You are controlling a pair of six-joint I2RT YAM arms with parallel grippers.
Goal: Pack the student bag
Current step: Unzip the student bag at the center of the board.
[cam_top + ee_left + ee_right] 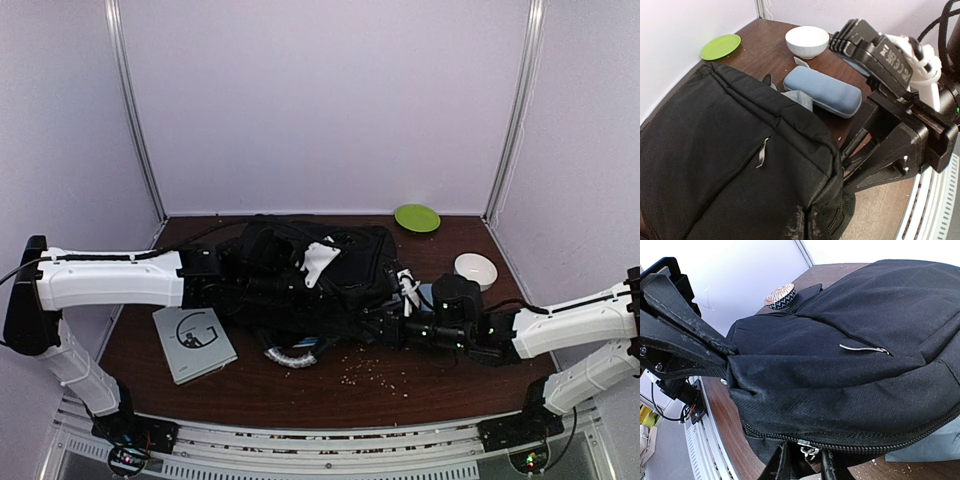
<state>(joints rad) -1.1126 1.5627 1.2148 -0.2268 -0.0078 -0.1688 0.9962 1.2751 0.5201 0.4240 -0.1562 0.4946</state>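
The black student bag (320,265) lies flat mid-table and fills both wrist views (730,165) (850,340). My left gripper (222,277) is shut on the fabric at the bag's corner; its dark fingers (687,342) show pinching that corner in the right wrist view. My right gripper (806,466) sits at the bag's near edge, its fingers (782,465) a narrow gap apart. The metal zip pull (809,450) hangs between them without touching either. From the left wrist view the right gripper (847,167) reaches under the bag's edge.
A light-blue pencil case (822,91) lies beside the bag, with a white bowl (475,268) and a green plate (417,217) behind. A grey notebook (193,343) lies front left. Crumbs (375,372) dot the front. A small patterned round thing (780,296) sits beyond the bag.
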